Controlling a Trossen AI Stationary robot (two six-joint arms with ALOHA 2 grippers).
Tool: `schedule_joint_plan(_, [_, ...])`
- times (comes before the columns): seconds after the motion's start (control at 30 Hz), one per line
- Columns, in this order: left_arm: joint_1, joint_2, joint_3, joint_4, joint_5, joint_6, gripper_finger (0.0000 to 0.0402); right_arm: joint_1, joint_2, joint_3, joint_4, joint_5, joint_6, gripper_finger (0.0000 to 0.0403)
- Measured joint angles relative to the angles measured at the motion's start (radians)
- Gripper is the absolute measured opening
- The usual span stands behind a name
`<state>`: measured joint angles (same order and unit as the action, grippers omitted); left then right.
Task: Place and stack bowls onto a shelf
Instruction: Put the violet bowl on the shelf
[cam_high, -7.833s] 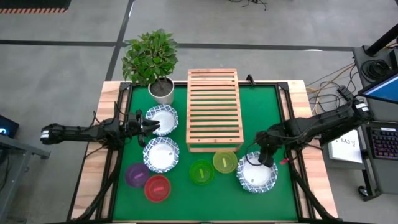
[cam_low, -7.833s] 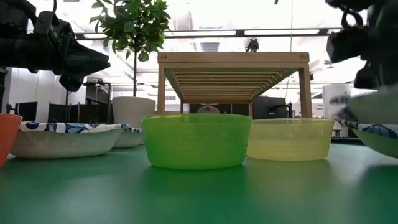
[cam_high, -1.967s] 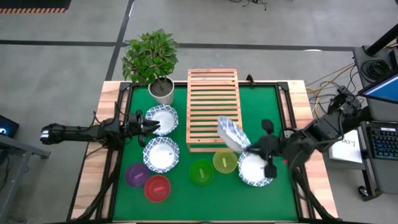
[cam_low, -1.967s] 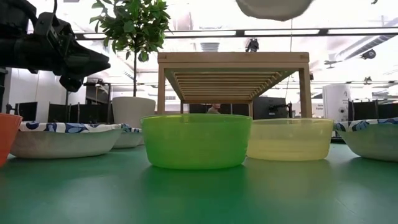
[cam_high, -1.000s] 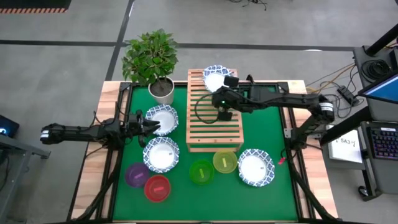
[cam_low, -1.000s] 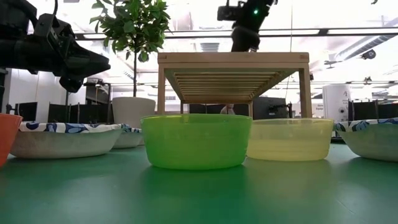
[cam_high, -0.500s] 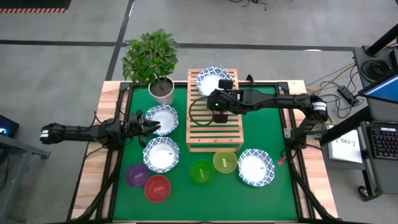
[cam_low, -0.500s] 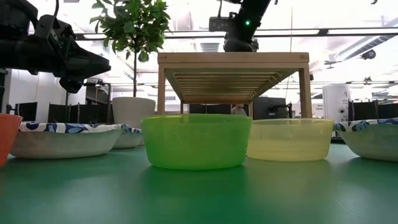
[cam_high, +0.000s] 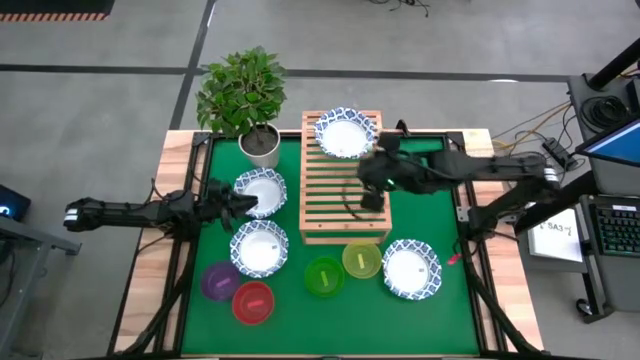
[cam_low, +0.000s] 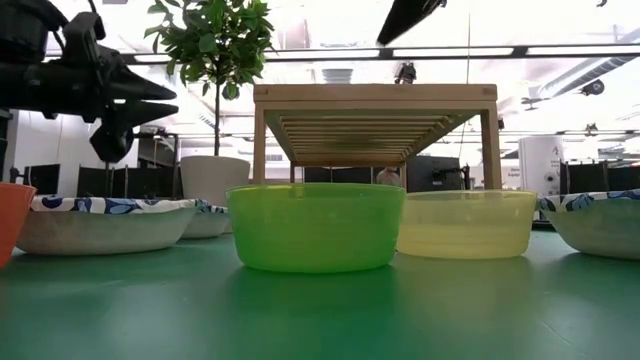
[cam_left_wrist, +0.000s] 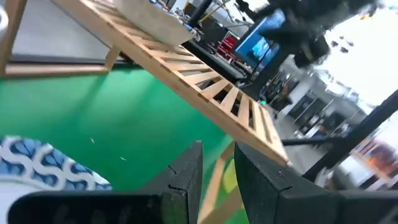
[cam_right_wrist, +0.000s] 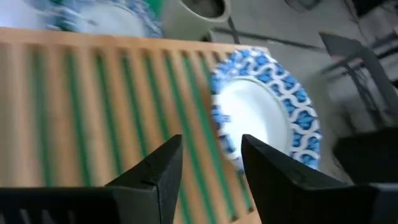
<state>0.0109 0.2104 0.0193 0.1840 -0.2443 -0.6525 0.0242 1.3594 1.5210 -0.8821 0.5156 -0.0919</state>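
Green matting (cam_high: 430, 210) covers the table, with grey floor all around in the high view. On the mat stands the wooden slatted shelf (cam_high: 343, 200), long side running away from the front edge. One white bowl with a blue-patterned rim (cam_high: 345, 133) sits on the far end of the shelf, upright; the right wrist view shows it resting on the slats (cam_right_wrist: 264, 121). The right gripper (cam_high: 372, 198) hovers over the shelf's middle, apart from that bowl, its two dark fingers (cam_right_wrist: 158, 171) spread with nothing between them.

Left of the shelf lie two more blue-rimmed bowls, one farther back (cam_high: 261, 191) and one nearer the front (cam_high: 259, 248). A fourth blue-rimmed bowl (cam_high: 411, 269) rests at front right. Along the front sit the purple bowl (cam_high: 220, 281), the red bowl (cam_high: 253, 302), the green bowl (cam_high: 324, 276) and the yellow bowl (cam_high: 361, 260), the last two touching or nearly so, just before the shelf's near end.

The left gripper (cam_high: 234, 203) hangs at the left edge of the farther-back bowl, fingers (cam_left_wrist: 183, 177) parted by a narrow gap and holding nothing. A potted plant (cam_high: 243, 95) stands at the table's far left corner
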Motion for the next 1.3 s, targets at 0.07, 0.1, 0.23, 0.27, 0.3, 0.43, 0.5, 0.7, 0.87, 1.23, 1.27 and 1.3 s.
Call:
schedule_joint_plan(0.07, [-0.002,0.000,0.000,0.001,0.020,-0.079,0.0076,0.066,-0.042,-0.031,0.001,0.000,0.046,0.0147])
schedule_joint_plan(0.1, [-0.002,0.000,0.000,0.007,0.045,-0.124,0.0076,0.103,-0.064,-0.054,0.009,0.000,0.069,0.0144])
schedule_joint_plan(0.23, [-0.002,0.001,0.006,0.040,0.156,-0.183,0.0076,0.259,-0.133,-0.176,0.114,0.007,0.152,0.0136])
schedule_joint_plan(0.27, [-0.002,0.004,0.018,0.035,0.167,-0.191,0.0076,0.296,-0.145,-0.211,0.151,0.007,0.158,0.0134])
schedule_joint_plan(0.3, [-0.002,0.007,0.032,0.036,0.181,-0.195,0.0076,0.329,-0.154,-0.246,0.191,0.008,0.164,0.0132])
schedule_joint_plan(0.43, [-0.003,0.028,0.109,0.007,0.203,-0.195,0.0076,0.438,-0.173,-0.362,0.346,0.062,0.170,0.0124])
schedule_joint_plan(0.5, [-0.003,0.044,0.161,-0.056,0.241,-0.195,0.0076,0.478,-0.176,-0.403,0.381,0.107,0.175,0.0120])
schedule_joint_plan(0.7, [-0.029,0.137,0.357,-0.306,0.341,-0.221,0.0076,0.537,-0.175,-0.499,0.401,0.152,0.298,0.0106])
schedule_joint_plan(0.87, [-0.061,0.273,0.586,-0.668,0.342,-0.261,0.0076,0.547,-0.174,-0.550,0.401,0.166,0.405,0.0093])
schedule_joint_plan(1.23, [-0.146,0.627,0.871,-1.474,0.372,-0.362,0.0076,0.547,-0.174,-0.589,0.447,0.169,0.395,0.0072])
schedule_joint_plan(1.27, [-0.163,0.647,0.864,-1.475,0.397,-0.361,0.0076,0.547,-0.174,-0.589,0.447,0.169,0.392,0.0071])
schedule_joint_plan(1.3, [-0.181,0.667,0.854,-1.474,0.428,-0.362,0.0076,0.547,-0.174,-0.589,0.447,0.169,0.388,0.0070])
